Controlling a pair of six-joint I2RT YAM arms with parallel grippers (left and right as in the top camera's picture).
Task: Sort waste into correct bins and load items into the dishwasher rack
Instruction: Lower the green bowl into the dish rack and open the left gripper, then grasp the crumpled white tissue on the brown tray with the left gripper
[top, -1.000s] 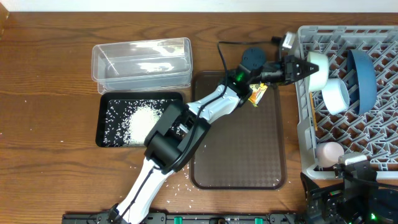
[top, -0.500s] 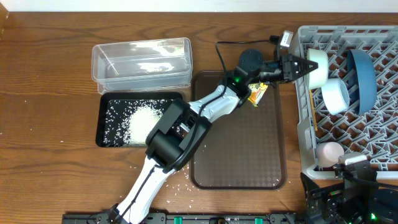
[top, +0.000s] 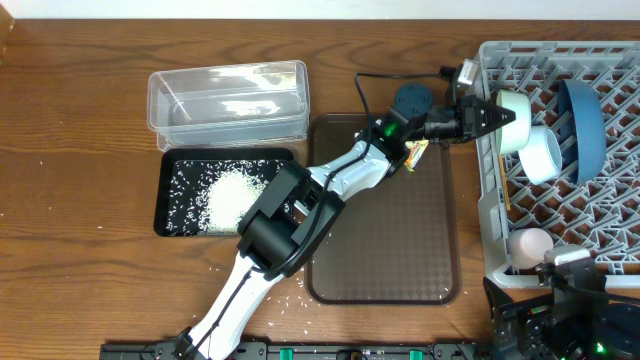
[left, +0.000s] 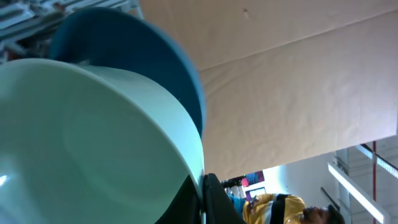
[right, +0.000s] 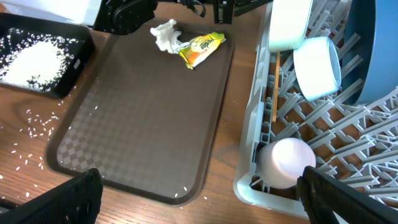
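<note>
Near the worktop's far edge, the left arm (top: 345, 178) is covering most of the snack wrapper (top: 415, 152). The pale green bowl (left: 93, 143) is overflowing the wrist view, hiding the left gripper (top: 497, 112) hold. The dishwasher rack (top: 487, 215) is running past the right edge.

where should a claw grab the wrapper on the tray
Across the narrow width of the wrapper, at the end nearer the rack, coming straight down. It lies flat on the tray, and the tissue touches its other end.

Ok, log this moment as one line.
left gripper: shut on pale green bowl, at dishwasher rack left edge | right gripper: open | crumpled tissue, snack wrapper: on brown tray
</note>
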